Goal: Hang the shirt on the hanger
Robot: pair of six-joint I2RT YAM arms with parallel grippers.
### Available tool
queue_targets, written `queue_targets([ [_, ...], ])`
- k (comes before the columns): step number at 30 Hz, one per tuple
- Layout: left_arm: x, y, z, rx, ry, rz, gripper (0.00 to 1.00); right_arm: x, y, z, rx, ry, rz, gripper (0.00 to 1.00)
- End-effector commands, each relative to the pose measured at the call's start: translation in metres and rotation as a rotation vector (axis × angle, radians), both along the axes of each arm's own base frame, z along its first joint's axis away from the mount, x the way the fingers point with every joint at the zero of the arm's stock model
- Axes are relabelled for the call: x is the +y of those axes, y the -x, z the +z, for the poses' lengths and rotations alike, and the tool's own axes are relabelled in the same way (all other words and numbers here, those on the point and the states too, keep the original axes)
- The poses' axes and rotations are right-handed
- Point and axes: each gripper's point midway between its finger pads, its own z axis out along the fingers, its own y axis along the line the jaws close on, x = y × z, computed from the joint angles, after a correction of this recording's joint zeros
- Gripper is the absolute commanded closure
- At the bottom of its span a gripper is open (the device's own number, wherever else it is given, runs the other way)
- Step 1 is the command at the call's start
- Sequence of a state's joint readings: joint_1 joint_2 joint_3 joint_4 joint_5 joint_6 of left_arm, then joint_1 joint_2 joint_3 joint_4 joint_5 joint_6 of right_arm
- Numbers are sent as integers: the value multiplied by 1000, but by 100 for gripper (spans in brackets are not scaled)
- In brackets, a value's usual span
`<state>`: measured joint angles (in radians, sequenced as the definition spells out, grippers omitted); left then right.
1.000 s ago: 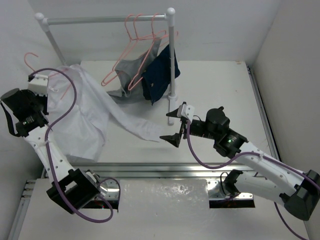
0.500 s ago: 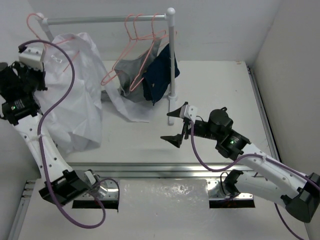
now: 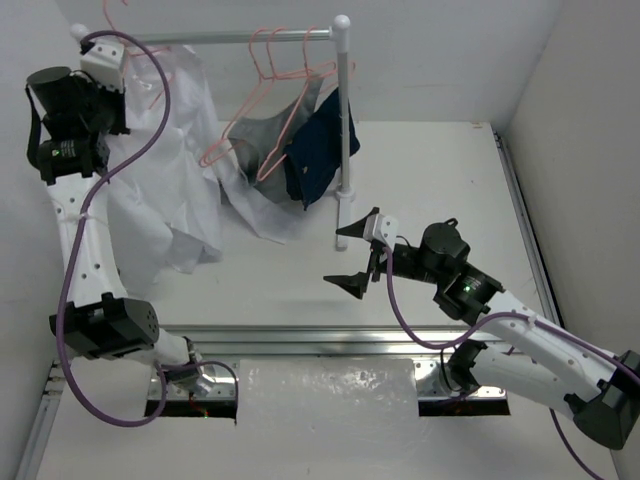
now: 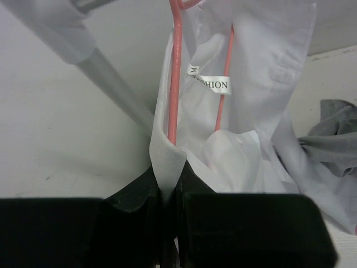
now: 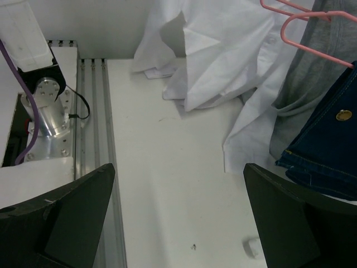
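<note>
The white shirt (image 3: pixel 165 190) hangs from my raised left gripper (image 3: pixel 118 85) at the far left, beside the rack's left end, with its lower part trailing onto the table. In the left wrist view the left gripper (image 4: pixel 167 178) is shut on a fold of the shirt (image 4: pixel 251 72), with the pink wire of the hanger (image 4: pixel 174 84) running up out of the fold, inside the collar. The hanger's hook (image 3: pixel 107 14) shows above the rail. My right gripper (image 3: pixel 350 250) is open and empty over the table's middle; it also shows in the right wrist view (image 5: pixel 178 167), with the shirt (image 5: pixel 223 50) ahead of it.
A white rack rail (image 3: pixel 210 40) on posts (image 3: pixel 343 120) carries several pink hangers (image 3: pixel 270 60), a grey garment (image 3: pixel 262 140) and a navy garment (image 3: pixel 322 145). A metal rail (image 3: pixel 350 335) runs along the table's near edge.
My left arm has lifted the shirt and hanger up off the table to the rail's left end, pulling the trailing sleeve back from the table's middle. My right gripper has barely moved.
</note>
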<state>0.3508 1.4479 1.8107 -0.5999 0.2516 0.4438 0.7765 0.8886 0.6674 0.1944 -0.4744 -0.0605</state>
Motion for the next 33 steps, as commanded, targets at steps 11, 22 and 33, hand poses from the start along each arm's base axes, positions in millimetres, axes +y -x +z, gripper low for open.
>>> queue_targets([
  [11, -12, -26, -25, -30, -75, 73, 100, 3, 2, 10, -44, -30, 18, 1],
  [22, -28, -31, -58, 32, -62, 35, 100, 2, 2, 9, -44, -30, 18, 1],
  [33, -40, -17, -64, 38, -16, 1, 48, 1, -10, 0, -2, -3, -48, 1],
])
